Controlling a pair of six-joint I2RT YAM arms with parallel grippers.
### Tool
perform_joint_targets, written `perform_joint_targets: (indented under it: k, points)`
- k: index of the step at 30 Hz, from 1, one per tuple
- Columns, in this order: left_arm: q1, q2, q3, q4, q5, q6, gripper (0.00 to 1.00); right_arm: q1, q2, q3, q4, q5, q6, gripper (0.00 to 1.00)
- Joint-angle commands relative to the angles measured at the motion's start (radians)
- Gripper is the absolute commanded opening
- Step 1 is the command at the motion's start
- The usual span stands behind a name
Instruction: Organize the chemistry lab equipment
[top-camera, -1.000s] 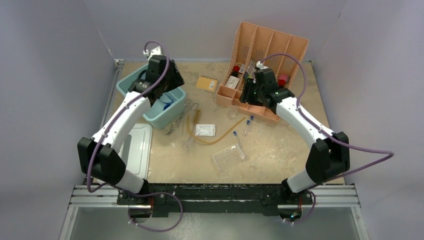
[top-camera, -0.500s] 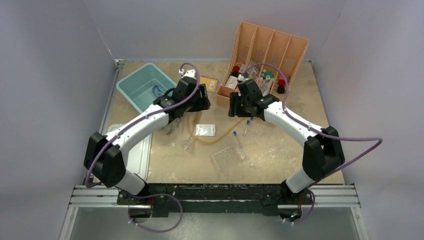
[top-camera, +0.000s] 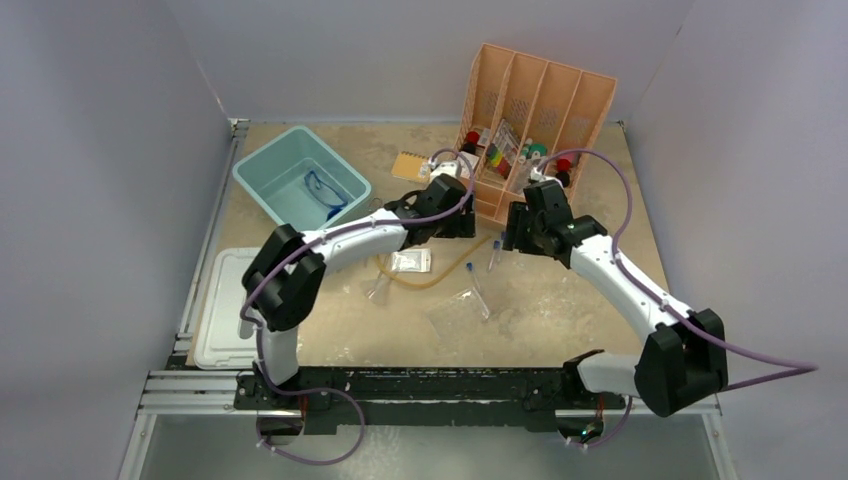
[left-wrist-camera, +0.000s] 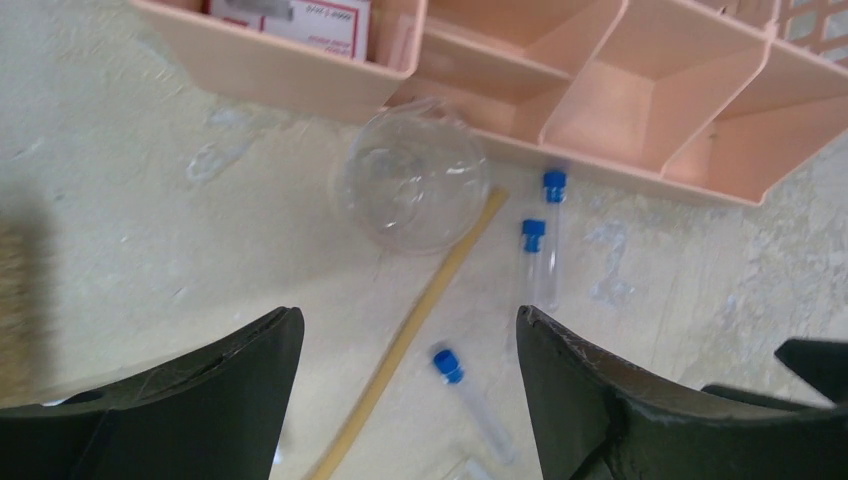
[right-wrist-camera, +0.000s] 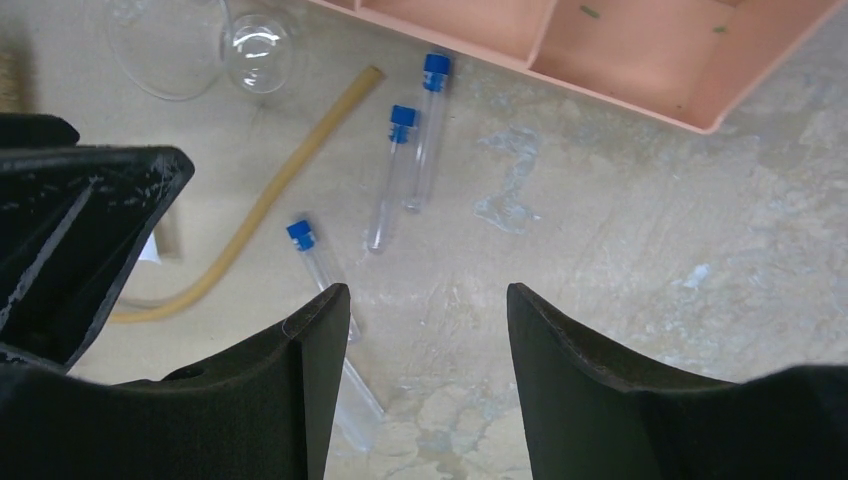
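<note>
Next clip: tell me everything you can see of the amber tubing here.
The amber tubing is one length of tan, rubbery-looking hose lying flat on the table, with nothing gripping it. In the top view it bends around the small clear bag. A straight stretch then runs to a cut end close beside a clear glass vessel, with blue-capped test tubes lying apart alongside. The left arm hides its other end.

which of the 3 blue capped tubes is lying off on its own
The lone tube right beside the amber tubing, farthest from the peach divider. The other two tubes lie side by side as a pair closer to that divider.
</note>
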Motion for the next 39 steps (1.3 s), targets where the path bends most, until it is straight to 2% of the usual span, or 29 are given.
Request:
perform_joint_targets:
  k: [1,9,17,21,22,24,33,39]
  points:
    - [-0.02,0.069,0.137,0.052,-0.103,-0.001,0.79,-0.019,-0.045,-0.018,-0.038,0.066,-0.011,0.62]
    - [-0.022,0.253,0.342,-0.082,-0.093,0.038,0.81,-0.024,-0.072,-0.002,-0.036,0.097,-0.011,0.62]
    - [-0.023,0.307,0.398,-0.132,-0.119,0.051,0.81,-0.024,-0.089,0.002,-0.011,0.121,-0.011,0.62]
    - [-0.023,0.339,0.427,-0.143,-0.067,0.072,0.74,-0.024,-0.08,0.016,-0.008,0.13,-0.011,0.62]
    - [-0.022,0.345,0.434,-0.147,-0.057,0.077,0.7,-0.024,-0.078,0.019,-0.008,0.133,0.197,0.73]
    - [-0.023,0.353,0.45,-0.158,-0.051,0.081,0.64,-0.024,-0.074,0.022,-0.005,0.136,0.256,0.77]
    - [-0.022,0.267,0.459,-0.196,-0.072,0.151,0.49,-0.024,-0.069,0.031,0.005,0.138,0.244,0.77]
    - [-0.018,0.085,0.394,-0.282,-0.083,0.173,0.45,-0.024,-0.069,0.028,0.022,0.127,0.244,0.76]
